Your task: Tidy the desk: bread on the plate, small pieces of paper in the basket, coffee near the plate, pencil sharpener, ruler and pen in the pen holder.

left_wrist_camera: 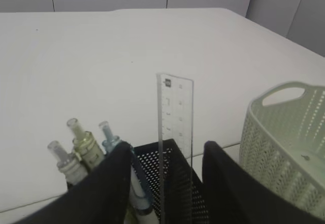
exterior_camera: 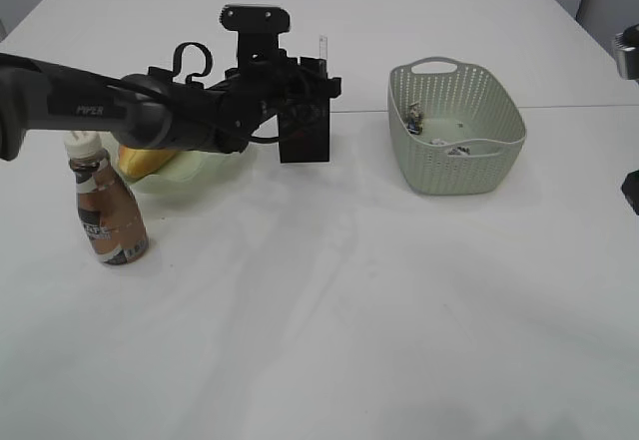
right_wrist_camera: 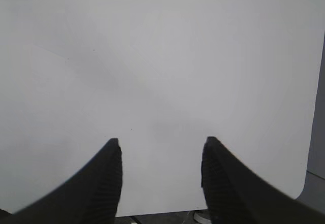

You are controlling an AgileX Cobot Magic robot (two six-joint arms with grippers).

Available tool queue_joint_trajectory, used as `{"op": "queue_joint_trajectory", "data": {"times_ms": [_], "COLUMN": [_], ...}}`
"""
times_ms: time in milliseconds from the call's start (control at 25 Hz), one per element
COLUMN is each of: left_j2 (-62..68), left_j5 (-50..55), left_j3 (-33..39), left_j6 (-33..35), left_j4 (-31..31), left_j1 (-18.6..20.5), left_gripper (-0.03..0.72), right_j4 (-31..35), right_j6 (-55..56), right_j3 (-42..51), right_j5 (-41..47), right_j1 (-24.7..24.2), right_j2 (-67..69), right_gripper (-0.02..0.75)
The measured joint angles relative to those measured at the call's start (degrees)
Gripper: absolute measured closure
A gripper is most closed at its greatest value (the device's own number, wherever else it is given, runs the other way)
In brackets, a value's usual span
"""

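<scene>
The black mesh pen holder (exterior_camera: 305,139) (left_wrist_camera: 175,186) stands mid-table. The clear ruler (left_wrist_camera: 175,112) (exterior_camera: 321,49) stands upright in it. My left gripper (left_wrist_camera: 167,145) (exterior_camera: 300,81) is open around the ruler, with both fingers clear of it. Several pens (left_wrist_camera: 81,150) poke up at the holder's left side. The bread (exterior_camera: 138,161) lies on the pale green plate (exterior_camera: 195,171), with the coffee (exterior_camera: 105,206) in front of it. Small pieces of paper (exterior_camera: 414,116) lie in the basket (exterior_camera: 454,166) (left_wrist_camera: 289,142). The pencil sharpener is out of view. My right gripper (right_wrist_camera: 161,145) is open over bare table.
My left arm (exterior_camera: 90,106) stretches in from the left edge, over the plate. Dark parts of the right arm (exterior_camera: 629,56) show at the right edge. The table's near-right corner (right_wrist_camera: 299,193) shows beside the right gripper.
</scene>
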Motion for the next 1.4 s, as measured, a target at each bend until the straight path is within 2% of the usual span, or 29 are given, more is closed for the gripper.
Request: {"op": "queue_joint_trajectory", "data": {"times_ms": [280,560,760,880,1000,1240,1400], "left_j2": [-4.20,-9.12,-16.34,-21.73,-26.81,-36.58,-42.32], "left_j5": [1.62,5.85,18.22,29.02,38.37,55.20,66.29], "left_j3": [0.00,0.00,0.00,0.00,0.00,0.00,0.00], "left_j6": [4.60,5.30,5.30,5.30,5.39,5.39,3.40], "left_j4": [0.00,0.00,0.00,0.54,2.65,7.82,9.86], "left_j1": [0.32,2.02,3.03,4.04,5.44,7.36,7.98], "left_gripper": [0.349,0.349,0.349,0.348,0.344,0.289,0.283], "right_j4": [-0.39,-0.01,1.59,2.42,3.55,4.98,9.24], "right_j6": [-1.75,-2.85,-2.85,-2.85,-2.90,-4.28,-8.27], "right_j3": [0.00,0.00,0.00,0.00,0.00,0.00,0.00], "right_j5": [0.00,0.00,0.00,0.00,0.00,0.00,0.00], "right_j1": [0.00,0.00,0.00,0.00,0.00,0.00,0.00], "right_j2": [0.00,0.00,0.00,0.00,0.00,0.00,-1.32], "right_gripper": [0.336,0.336,0.336,0.336,0.336,0.336,0.336]}}
